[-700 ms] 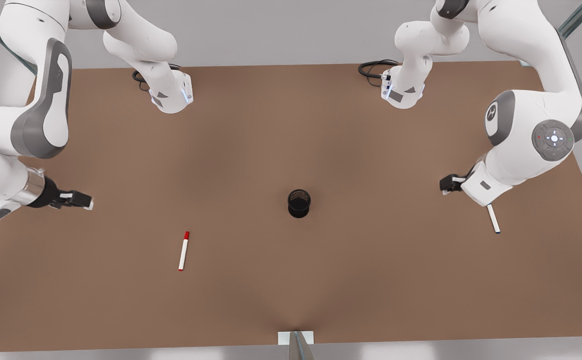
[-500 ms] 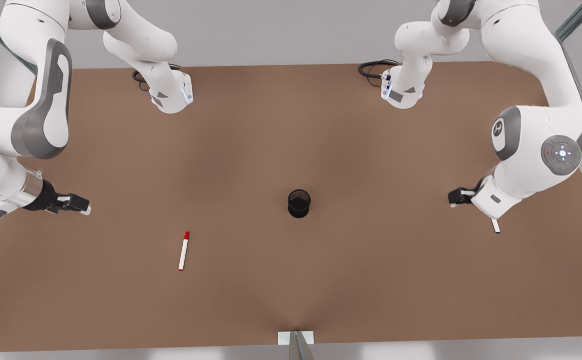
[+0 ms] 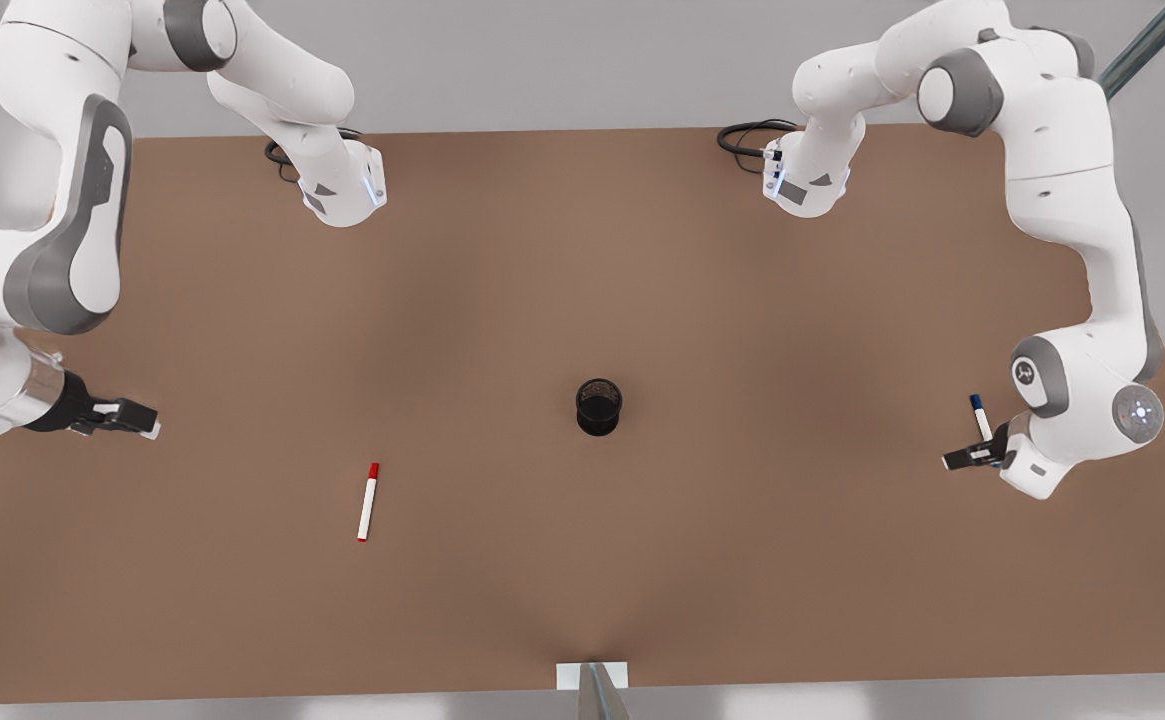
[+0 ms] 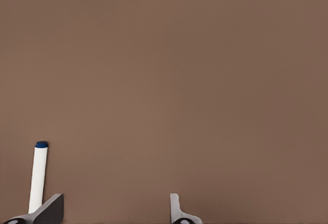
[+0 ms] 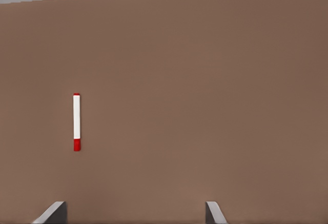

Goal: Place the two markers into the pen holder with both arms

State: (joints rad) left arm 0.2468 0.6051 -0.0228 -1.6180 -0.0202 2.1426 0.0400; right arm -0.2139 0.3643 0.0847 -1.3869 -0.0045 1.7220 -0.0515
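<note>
- I judge both markers light, stiff and slick, prone to roll; I'd grip each mid-barrel.
- Red-capped marker [image 3: 369, 501] lies flat on the surface [image 3: 582, 560], well off the pen holder [image 3: 599, 406], toward the front view's left.
- Blue-capped marker [image 3: 980, 417] lies far toward the front view's right of the holder.
- Left end effector [image 3: 964, 459] is spread open, empty, right beside the blue marker.
- Right end effector [image 3: 137, 419] is open, empty, apart from the red marker.

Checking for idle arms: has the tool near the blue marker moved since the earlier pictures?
Yes. The left tool has shifted toward the front view's right and nearer edge, away from the pen holder, now beside the blue marker.
</note>
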